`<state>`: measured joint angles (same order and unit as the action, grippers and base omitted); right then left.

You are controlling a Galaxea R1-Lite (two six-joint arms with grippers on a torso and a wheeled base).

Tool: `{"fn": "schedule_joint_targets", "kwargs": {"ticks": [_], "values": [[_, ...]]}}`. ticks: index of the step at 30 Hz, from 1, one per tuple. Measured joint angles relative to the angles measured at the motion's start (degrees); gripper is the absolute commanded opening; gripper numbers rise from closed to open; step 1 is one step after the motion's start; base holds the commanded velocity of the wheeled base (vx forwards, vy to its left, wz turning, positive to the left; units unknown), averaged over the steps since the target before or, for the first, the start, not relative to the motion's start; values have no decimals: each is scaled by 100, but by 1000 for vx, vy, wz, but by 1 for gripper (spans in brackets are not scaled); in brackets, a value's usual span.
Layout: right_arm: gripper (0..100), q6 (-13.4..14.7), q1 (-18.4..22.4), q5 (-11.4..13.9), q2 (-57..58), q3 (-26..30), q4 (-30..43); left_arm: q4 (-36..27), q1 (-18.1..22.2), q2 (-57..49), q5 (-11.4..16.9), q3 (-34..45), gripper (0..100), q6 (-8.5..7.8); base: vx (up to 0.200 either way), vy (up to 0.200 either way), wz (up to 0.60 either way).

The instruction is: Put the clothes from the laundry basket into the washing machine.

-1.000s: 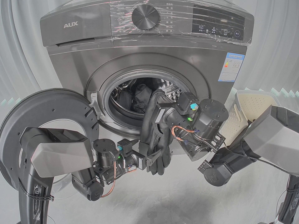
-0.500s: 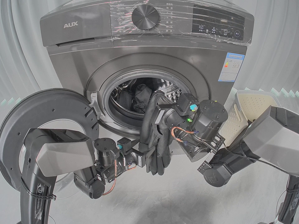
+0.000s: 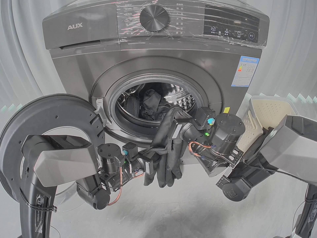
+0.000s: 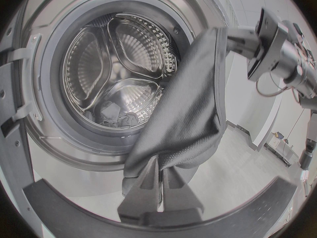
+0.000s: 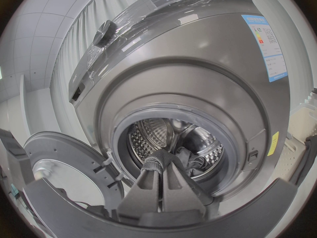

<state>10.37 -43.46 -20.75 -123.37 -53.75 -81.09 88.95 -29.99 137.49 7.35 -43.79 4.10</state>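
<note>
On pale grey floor (image 3: 185, 212): washing machine (image 3: 82, 70) standing upright, laundry basket (image 3: 274, 108) just beside it.

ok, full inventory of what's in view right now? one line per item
washing machine: 1, grey, centre, front-loading
door: 1, grey, swung open on the machine's left side
dial: 1, dark metal, middle of the top panel
label: 1, blue and white, upper right of the machine's front
clothes in drum: dark pile, count unclear, low inside the drum
black garment: 1, black, hanging in front of the opening, its upper end at the drum mouth
laundry basket: 1, cream, right of the machine, behind the right arm
curtain: pale grey, behind the machine
left gripper: shut on the garment's lower part
right gripper: shut on the garment's upper edge, at the opening
</note>
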Motion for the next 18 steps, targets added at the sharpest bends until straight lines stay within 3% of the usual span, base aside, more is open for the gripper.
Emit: {"fn": "schedule_joint_targets", "kwargs": {"ticks": [10, 18], "values": [[0, -6, 269, 80, 38, 684, -389, 0, 65, -678, 1, 890, 0, -29, 0, 0, 0], [0, 21, 435, 560, 127, 1665, -685, -2, 185, -1674, 23, 1741, 0, -11, 0, 0, 0]]}}
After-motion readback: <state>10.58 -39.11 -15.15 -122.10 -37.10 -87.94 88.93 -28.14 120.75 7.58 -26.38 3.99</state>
